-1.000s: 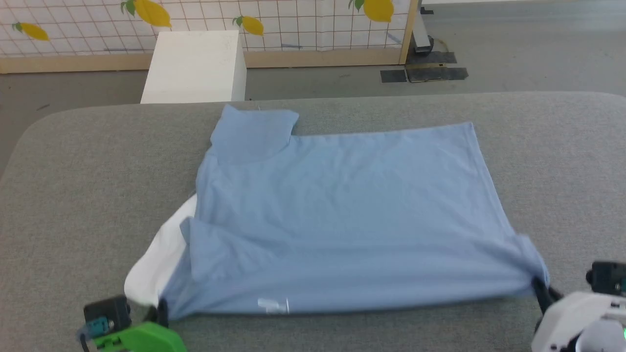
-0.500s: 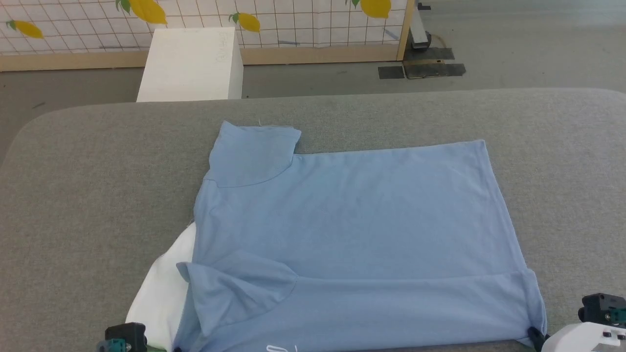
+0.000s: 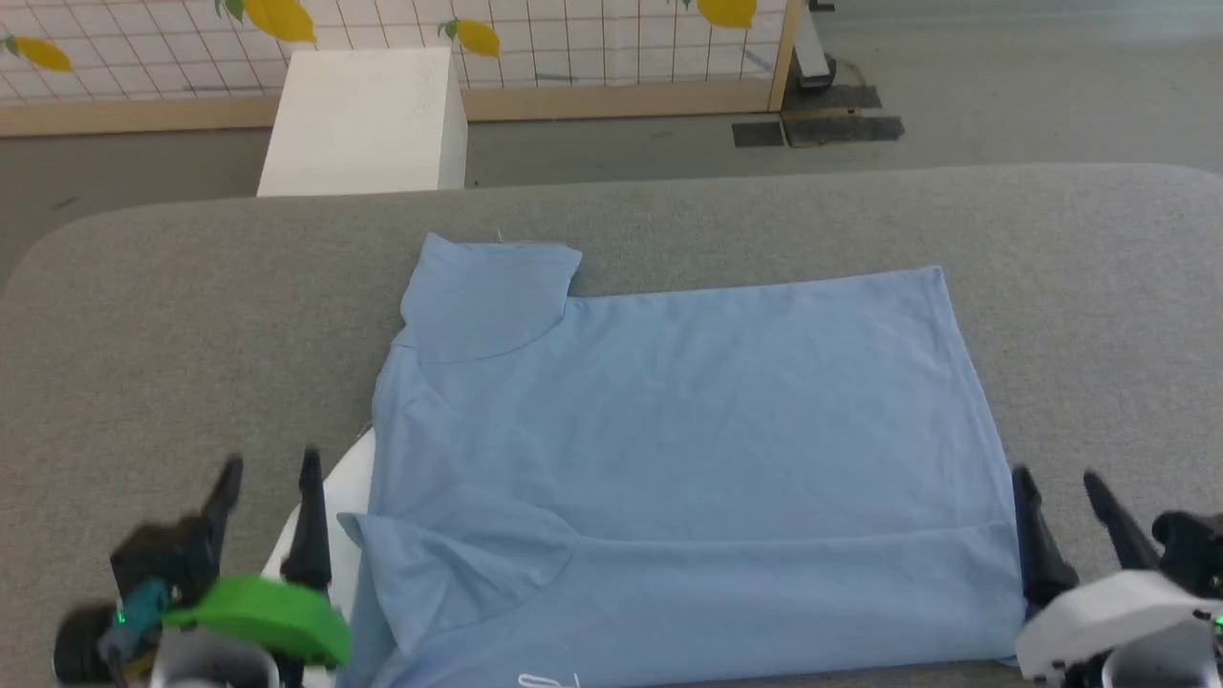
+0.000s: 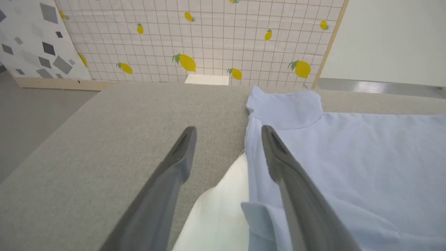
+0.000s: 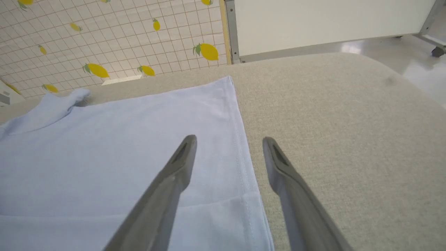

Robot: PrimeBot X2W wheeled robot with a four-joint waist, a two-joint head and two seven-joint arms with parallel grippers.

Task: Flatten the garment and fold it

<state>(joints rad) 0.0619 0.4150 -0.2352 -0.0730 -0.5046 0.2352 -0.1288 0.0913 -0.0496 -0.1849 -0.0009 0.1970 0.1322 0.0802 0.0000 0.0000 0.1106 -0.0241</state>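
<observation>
The shirt (image 3: 669,430) lies spread on the table (image 3: 191,315), white lining (image 4: 216,209) showing at its left. The left gripper (image 3: 270,461) and right gripper (image 3: 1056,478) stand wide and empty beside its near corners. It is soft, limp cloth, probably light; pinch it at the hem corners.

The garment (image 3: 669,430) lies flat mid-desk (image 3: 191,315). The left gripper (image 3: 270,468) straddles its near left edge, and the right gripper (image 3: 1056,475) straddles its near right edge. Behind the desk a box (image 3: 363,119) stands on the floor (image 3: 1003,86), before a partition (image 3: 592,38).
</observation>
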